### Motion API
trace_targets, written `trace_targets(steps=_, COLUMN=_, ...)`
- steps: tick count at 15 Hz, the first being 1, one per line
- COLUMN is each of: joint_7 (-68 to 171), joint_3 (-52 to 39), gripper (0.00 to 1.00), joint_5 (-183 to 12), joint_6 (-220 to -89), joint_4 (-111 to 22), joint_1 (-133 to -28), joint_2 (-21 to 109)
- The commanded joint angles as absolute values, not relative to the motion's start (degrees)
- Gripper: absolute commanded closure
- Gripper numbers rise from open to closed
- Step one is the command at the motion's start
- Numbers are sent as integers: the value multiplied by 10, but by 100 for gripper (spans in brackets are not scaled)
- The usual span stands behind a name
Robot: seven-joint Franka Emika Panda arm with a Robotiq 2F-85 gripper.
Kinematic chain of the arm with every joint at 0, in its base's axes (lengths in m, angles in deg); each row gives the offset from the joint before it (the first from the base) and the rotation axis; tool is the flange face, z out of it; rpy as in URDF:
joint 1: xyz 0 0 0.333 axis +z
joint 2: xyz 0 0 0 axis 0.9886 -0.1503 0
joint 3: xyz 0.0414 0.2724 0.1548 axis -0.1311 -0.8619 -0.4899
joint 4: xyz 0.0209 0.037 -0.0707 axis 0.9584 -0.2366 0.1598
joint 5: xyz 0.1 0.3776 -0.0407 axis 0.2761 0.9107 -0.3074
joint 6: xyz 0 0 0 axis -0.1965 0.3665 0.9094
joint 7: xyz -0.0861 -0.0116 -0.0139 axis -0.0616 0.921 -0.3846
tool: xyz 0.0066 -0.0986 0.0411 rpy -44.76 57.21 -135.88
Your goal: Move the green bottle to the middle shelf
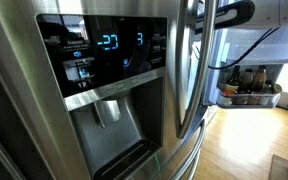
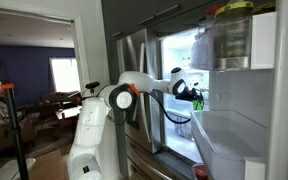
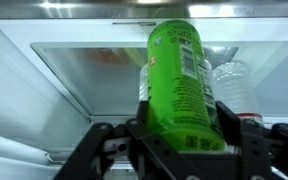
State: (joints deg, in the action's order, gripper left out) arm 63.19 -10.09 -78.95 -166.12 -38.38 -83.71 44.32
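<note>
End effector (image 3: 181,136) clamped on green bottle (image 3: 178,75), inside fridge (image 3: 14,90), prob. water bottle (image 3: 235,85) just beside

We stand in a home kitchen: a stainless-steel refrigerator (image 1: 44,100) with a lit dispenser panel (image 1: 104,55), wood flooring (image 1: 244,140), and beyond a doorway, living-room furniture (image 2: 56,100) and a window (image 2: 62,72).

Clear bottle (image 3: 234,85), lit fridge dispenser panel (image 1: 99,50)

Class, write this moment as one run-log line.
gripper: shut on green bottle | where: in fridge | shelf: behind it | state: held, not set down
</note>
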Motion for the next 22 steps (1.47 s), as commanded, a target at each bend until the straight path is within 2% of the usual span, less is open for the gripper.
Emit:
trace_targets(steps=1, joint_7=628, joint_3=-110, gripper=60, joint_5=-781, joint_6=-1645, joint_4=-327, joint_1=-841, joint_2=399)
trace_targets(steps=12, joint_7=617, joint_3=-109, gripper=60, joint_5=-785, joint_6=-1617, joint_4=-280, joint_1=-842, joint_2=361)
trace_targets(steps=13, joint_7=615, joint_3=-108, gripper=41, joint_5=-786, joint_6=-1613, joint_4=-277, joint_1=-841, joint_2=359)
trace_targets(steps=14, joint_7=613, joint_3=-107, gripper=12, joint_5=-788, joint_6=-1612, joint_4=-275, joint_1=-841, joint_2=358)
trace_targets(steps=17, joint_7=610, joint_3=-107, gripper=1, joint_5=-788, joint_6=-1612, joint_4=-271, joint_1=-840, joint_2=355)
trace_targets(steps=22, joint_7=608, joint_3=-107, gripper=0, joint_5=-788, joint_6=-1612, joint_4=-269, joint_1=-840, joint_2=350)
